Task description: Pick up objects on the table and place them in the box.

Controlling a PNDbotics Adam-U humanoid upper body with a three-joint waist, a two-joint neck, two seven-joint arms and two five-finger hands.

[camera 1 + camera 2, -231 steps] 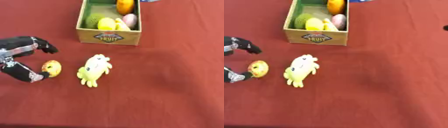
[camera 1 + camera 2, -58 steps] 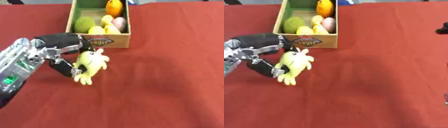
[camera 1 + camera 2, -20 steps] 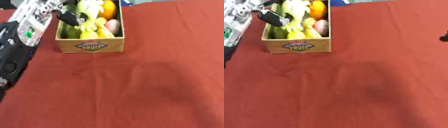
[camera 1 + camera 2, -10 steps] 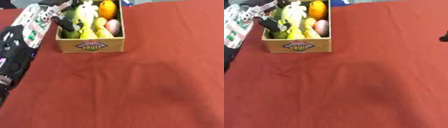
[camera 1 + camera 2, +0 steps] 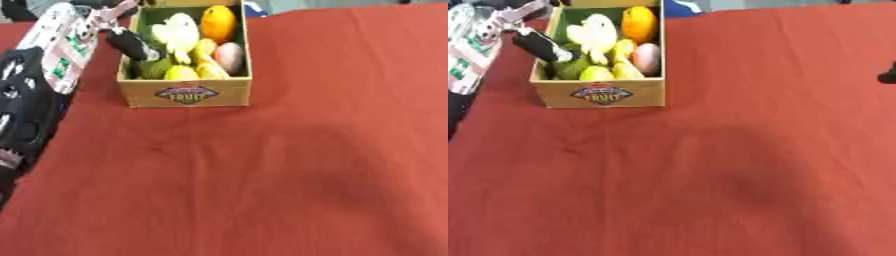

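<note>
The cardboard fruit box (image 5: 186, 93) stands at the upper left of the red table. A yellow plush toy (image 5: 179, 34) lies inside it on top of the other pieces: an orange fruit (image 5: 217, 22), a pink egg shape (image 5: 229, 56), yellow fruit (image 5: 182, 73) and something green (image 5: 153, 67). My left arm comes in along the left edge, and my left hand (image 5: 131, 45) hangs over the box's left wall. Its black thumb is stretched out just left of the toy, not curled round it. A dark bit of my right hand (image 5: 888, 76) shows at the right edge.
Red cloth (image 5: 289, 165) covers the whole table in front of and to the right of the box. A blue object (image 5: 677, 7) peeks out behind the box at the top edge.
The plush toy has gone from my left hand above the box to lying inside it. My left hand has opened.
</note>
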